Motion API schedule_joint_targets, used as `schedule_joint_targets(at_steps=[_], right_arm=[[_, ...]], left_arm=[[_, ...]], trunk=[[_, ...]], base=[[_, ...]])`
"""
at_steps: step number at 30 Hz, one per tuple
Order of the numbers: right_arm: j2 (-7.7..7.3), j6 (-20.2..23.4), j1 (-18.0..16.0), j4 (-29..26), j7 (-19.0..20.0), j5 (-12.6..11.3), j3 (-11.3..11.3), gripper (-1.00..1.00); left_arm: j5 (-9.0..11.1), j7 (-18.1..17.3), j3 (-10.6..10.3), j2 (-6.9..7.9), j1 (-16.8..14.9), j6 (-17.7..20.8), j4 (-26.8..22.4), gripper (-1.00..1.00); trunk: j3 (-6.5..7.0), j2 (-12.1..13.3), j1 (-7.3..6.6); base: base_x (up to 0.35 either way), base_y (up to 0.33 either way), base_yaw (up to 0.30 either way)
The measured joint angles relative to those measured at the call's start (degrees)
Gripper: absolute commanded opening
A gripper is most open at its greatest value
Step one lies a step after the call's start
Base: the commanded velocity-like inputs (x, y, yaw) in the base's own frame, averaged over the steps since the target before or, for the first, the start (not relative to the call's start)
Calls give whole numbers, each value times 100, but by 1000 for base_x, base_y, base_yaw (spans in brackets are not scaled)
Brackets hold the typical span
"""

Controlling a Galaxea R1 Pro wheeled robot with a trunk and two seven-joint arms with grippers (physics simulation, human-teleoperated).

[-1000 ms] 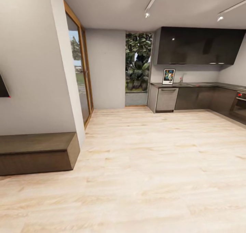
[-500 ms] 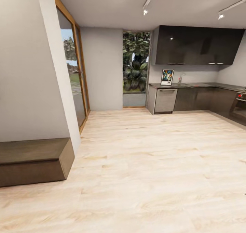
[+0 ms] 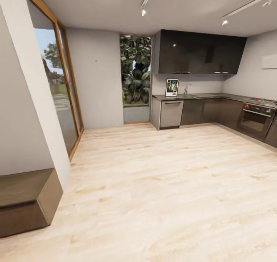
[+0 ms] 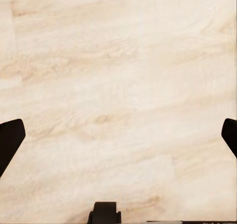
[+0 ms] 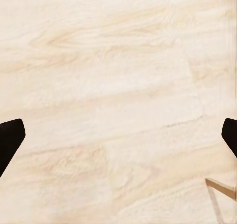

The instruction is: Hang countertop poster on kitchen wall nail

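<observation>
The poster point(image 3: 172, 87) stands upright on the countertop point(image 3: 200, 96), at its end near the window point(image 3: 135, 72), and leans against the light wall under the dark upper cabinets point(image 3: 200, 52). Below the countertop, just under the poster, is a grey dishwasher front point(image 3: 171, 114); further along the countertop from the poster sits the oven point(image 3: 254, 119). A tiny dark dot on the grey wall beyond the window may be a nail point(image 3: 95, 60); it is too small to be sure. The head view alone gives the kitchen. Each wrist view gives the pale wood floor point(image 3: 161, 185) below, with the left gripper point(image 4: 118, 140) and right gripper point(image 5: 118, 137) spread wide, dark fingertips at both edges and nothing between them.
</observation>
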Motion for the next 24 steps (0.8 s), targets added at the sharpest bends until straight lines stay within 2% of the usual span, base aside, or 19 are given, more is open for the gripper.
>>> schedule_joint_targets(at_steps=[7, 24], right_arm=[[0, -2, -1, 1, 1, 0, 0, 100], [1, 0, -1, 2, 2, 0, 4, 100]], left_arm=[[0, 0, 0, 0, 1, 0, -1, 100], [0, 0, 0, 0, 1, 0, -1, 100]], trunk=[[15, 0, 0], [17, 0, 0]], base=[[324, -110, -145], [320, -123, -5]])
